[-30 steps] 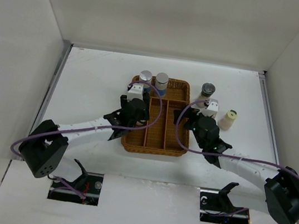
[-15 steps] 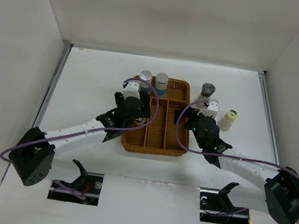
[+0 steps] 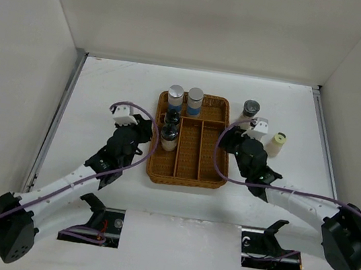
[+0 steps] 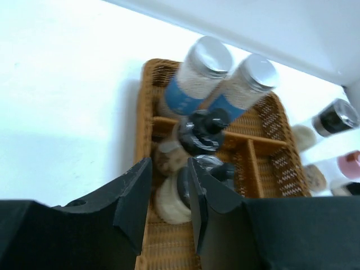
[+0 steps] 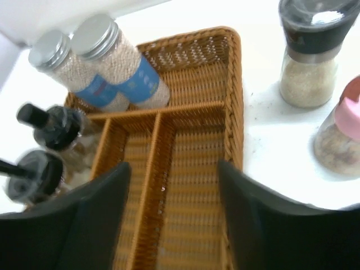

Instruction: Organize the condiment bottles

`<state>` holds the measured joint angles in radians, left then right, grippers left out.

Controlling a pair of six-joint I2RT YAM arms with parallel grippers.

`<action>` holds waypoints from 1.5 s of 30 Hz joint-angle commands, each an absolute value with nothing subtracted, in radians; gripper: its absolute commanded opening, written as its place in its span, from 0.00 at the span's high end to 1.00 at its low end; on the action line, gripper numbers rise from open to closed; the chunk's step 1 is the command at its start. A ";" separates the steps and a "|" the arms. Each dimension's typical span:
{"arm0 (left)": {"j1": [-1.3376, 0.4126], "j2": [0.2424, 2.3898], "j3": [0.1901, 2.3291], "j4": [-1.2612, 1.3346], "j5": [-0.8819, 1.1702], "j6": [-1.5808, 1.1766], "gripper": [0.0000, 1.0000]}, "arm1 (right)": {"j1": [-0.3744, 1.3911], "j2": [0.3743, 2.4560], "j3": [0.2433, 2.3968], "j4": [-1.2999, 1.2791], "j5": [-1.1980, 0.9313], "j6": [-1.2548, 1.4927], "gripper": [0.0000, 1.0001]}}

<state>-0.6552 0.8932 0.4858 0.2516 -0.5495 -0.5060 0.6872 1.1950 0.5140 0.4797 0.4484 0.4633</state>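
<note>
Since a moment ago the left arm [image 3: 94, 166] has swung back out of the wicker tray [image 3: 187, 182] and now lies over the bare worktop [image 3: 106, 83] just to the tray's left, its head aimed back towards the tray. The left jaws are drawn close together with nothing pinched; in the left wrist view the bottles sit beyond the tips, not between them. The right arm [image 3: 293, 201] sits about where it was, at the tray's right edge. The right jaws are spread wide over the tray's long compartments and hold nothing.

Where the left arm hovered before, two black-capped bottles [image 3: 168, 133] now stand one behind the other in the left long compartment, close together. Behind them, the two silver-capped bottles [image 3: 184, 98] with blue bands stand side by side in the far cross compartment. The middle and right long compartments show only wicker in the right wrist view.

Three bottles remain on the worktop to the right of the tray: a black-capped grinder [image 3: 251, 109] near its far right corner, a pink-capped bottle [image 5: 346, 132] just nearer than that, and a yellow-capped bottle [image 3: 275, 144] further right.
</note>
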 commanded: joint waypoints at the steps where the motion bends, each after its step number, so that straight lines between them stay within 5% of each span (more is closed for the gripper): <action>1: -0.578 0.855 0.402 0.371 -0.485 -0.607 0.71 | 0.654 1.157 0.600 0.494 0.497 0.457 0.52; 3: -0.523 0.839 0.347 0.408 -0.440 -0.653 0.71 | 0.618 1.166 0.667 0.407 0.521 0.448 0.71; 6: -0.446 0.812 0.270 0.439 -0.384 -0.707 0.68 | 0.546 1.212 0.797 0.266 0.528 0.410 0.73; 11: -0.360 0.788 0.196 0.489 -0.304 -0.782 0.64 | 0.418 1.359 1.023 0.079 0.577 0.299 0.49; 14: -0.354 0.799 0.180 0.517 -0.293 -0.779 0.63 | 0.363 1.474 1.146 -0.032 0.577 0.261 0.14; 18: -0.349 0.796 0.173 0.520 -0.291 -0.776 0.62 | 0.331 1.592 1.239 -0.090 0.540 0.223 0.00; 28: -0.349 0.859 0.176 0.549 -0.285 -0.782 0.61 | 0.304 1.739 1.305 -0.077 0.431 0.216 0.00; 45: -0.361 0.896 0.183 0.577 -0.275 -0.778 0.61 | 0.304 1.764 1.266 0.063 0.426 0.207 0.31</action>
